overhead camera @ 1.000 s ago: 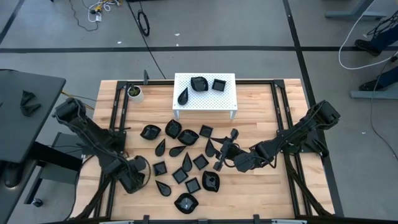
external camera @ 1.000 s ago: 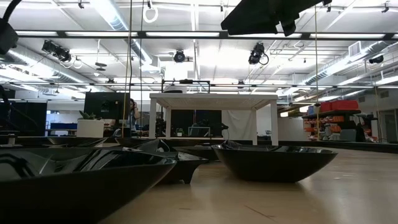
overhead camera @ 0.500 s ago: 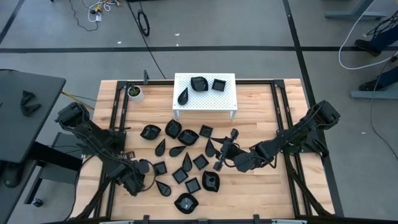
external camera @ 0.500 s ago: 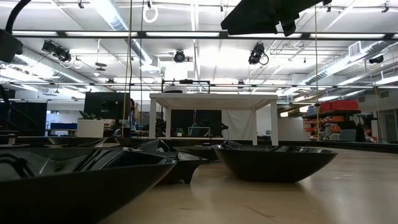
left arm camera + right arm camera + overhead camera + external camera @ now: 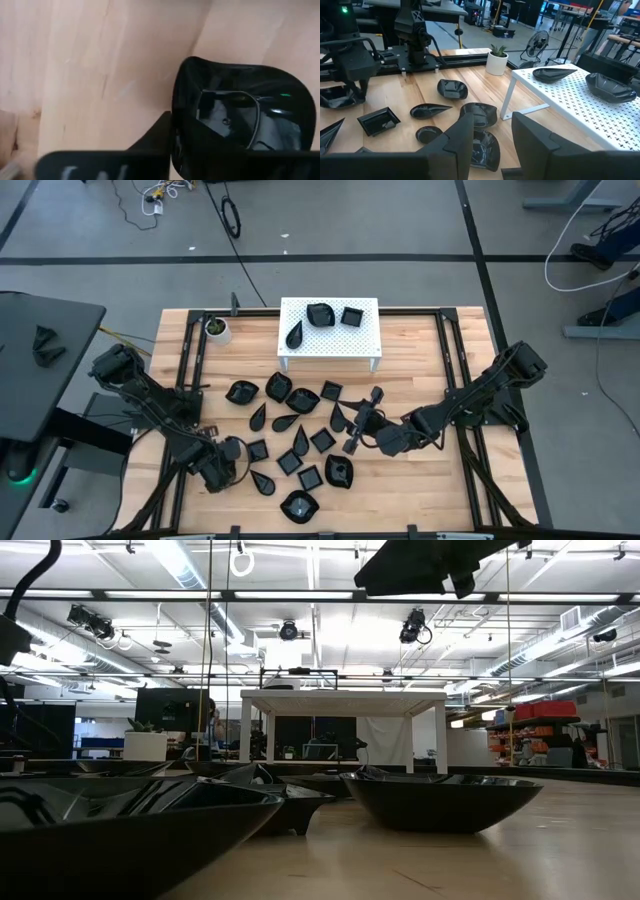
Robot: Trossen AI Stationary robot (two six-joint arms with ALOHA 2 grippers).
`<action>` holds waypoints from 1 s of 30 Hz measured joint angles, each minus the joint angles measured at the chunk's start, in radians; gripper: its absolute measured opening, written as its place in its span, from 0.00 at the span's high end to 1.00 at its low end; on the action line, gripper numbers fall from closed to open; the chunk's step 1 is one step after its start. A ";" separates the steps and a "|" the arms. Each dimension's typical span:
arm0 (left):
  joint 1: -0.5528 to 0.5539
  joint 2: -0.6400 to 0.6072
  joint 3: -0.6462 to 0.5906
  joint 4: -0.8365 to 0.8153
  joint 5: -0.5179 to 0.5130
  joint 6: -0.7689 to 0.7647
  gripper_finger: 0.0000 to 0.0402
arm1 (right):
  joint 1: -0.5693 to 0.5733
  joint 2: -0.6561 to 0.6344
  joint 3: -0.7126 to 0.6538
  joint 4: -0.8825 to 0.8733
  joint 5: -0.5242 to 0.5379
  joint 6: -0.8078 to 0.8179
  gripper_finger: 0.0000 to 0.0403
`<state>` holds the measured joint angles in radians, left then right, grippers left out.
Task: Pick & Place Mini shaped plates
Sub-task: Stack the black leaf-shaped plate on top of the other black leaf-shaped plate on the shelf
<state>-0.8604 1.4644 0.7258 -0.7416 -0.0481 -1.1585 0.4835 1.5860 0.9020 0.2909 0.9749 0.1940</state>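
Pale wooden worktop (image 5: 420, 345), viewed from above. Across its middle and near part, a loose scatter of small glossy black plates (image 5: 300, 435) in square, teardrop and lobed shapes, lying close together on the wood.

Toward the far edge, a white perforated stand on four legs (image 5: 330, 340). On top of it, three more of the same kind: a black teardrop plate (image 5: 295, 335) at the left, a black lobed plate (image 5: 320, 313) in the middle, a black square plate (image 5: 351, 315) at the right. Just to the left of the stand, a small white cup with a green plant (image 5: 216, 329).

Left tool (image 5: 232, 450): down at the near-left edge of the scatter, just beside a small lobed black dish (image 5: 257, 450) resting flat on the worktop. In the left wrist view, set right against the outer wall of that dish, with the glossy hollow filling much of the picture. Apart or clamped on it: cannot tell.

Right tool (image 5: 362, 420): at the right edge of the scatter, next to a pair of teardrop plates, pointing toward the group. Plainly apart in the right wrist view, with nothing gripped. Visible through the gap, only plates lying on the wood farther off.

From worktop height, two or three black plates looming close to the lens. Behind them, the white stand on its legs, with the room's ceiling lights above.
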 joint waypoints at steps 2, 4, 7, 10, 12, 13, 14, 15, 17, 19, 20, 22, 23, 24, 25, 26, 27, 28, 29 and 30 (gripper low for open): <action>0.000 -0.002 0.002 0.012 0.012 -0.006 0.97 | 0.000 0.000 0.000 0.000 0.000 0.000 0.65; 0.000 -0.002 0.008 0.013 0.027 -0.023 0.98 | 0.000 0.000 0.000 0.000 0.000 0.000 0.65; 0.000 -0.001 0.033 0.006 0.036 -0.034 0.98 | 0.000 0.000 0.000 0.000 0.000 0.000 0.65; 0.006 -0.013 0.068 0.000 0.035 -0.048 0.99 | 0.000 0.000 0.000 -0.008 0.000 -0.015 0.65; 0.017 -0.015 0.096 -0.020 0.014 -0.070 0.99 | 0.002 0.000 0.000 -0.034 0.000 -0.033 0.65; 0.022 -0.018 0.108 -0.024 -0.003 -0.080 0.99 | 0.004 0.000 0.000 -0.051 0.001 -0.036 0.65; 0.032 -0.020 0.124 -0.029 -0.017 -0.086 0.99 | 0.008 0.000 0.000 -0.073 0.001 -0.037 0.65; 0.044 -0.020 0.142 -0.028 -0.034 -0.086 0.99 | 0.013 0.000 0.000 -0.094 0.001 -0.037 0.65; 0.075 -0.020 0.182 -0.042 -0.089 -0.086 0.99 | 0.028 -0.011 -0.001 -0.148 -0.012 -0.008 0.65; 0.114 -0.020 0.228 -0.042 -0.173 -0.067 0.99 | 0.040 -0.037 -0.001 -0.206 -0.087 0.037 0.65; 0.136 -0.020 0.253 -0.039 -0.217 -0.044 0.99 | 0.043 -0.054 -0.001 -0.240 -0.142 0.064 0.65; 0.186 -0.016 0.300 -0.020 -0.300 0.018 0.99 | 0.043 -0.085 -0.001 -0.282 -0.280 0.131 0.65; 0.212 -0.010 0.320 -0.013 -0.336 0.057 0.99 | 0.041 -0.098 -0.001 -0.299 -0.338 0.164 0.65; 0.241 -0.003 0.336 0.003 -0.370 0.096 0.99 | 0.036 -0.105 -0.001 -0.302 -0.383 0.197 0.65; 0.268 0.004 0.349 0.032 -0.398 0.140 0.99 | 0.027 -0.110 -0.001 -0.294 -0.414 0.226 0.65; 0.296 0.011 0.357 0.070 -0.420 0.190 0.99 | 0.019 -0.111 -0.001 -0.288 -0.431 0.243 0.65; 0.322 0.022 0.362 0.114 -0.433 0.239 0.99 | 0.012 -0.110 -0.001 -0.287 -0.438 0.251 0.65; 0.346 0.034 0.366 0.162 -0.442 0.287 0.99 | 0.004 -0.103 -0.001 -0.285 -0.438 0.255 0.65; 0.368 0.047 0.368 0.201 -0.447 0.334 0.99 | -0.003 -0.097 -0.001 -0.287 -0.438 0.262 0.65; 0.388 0.061 0.370 0.238 -0.451 0.374 0.99 | -0.010 -0.090 -0.001 -0.292 -0.439 0.268 0.65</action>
<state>-0.4722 1.5250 1.0960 -0.5034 -0.4986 -0.7845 0.4740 1.4963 0.9012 -0.0008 0.5356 0.4619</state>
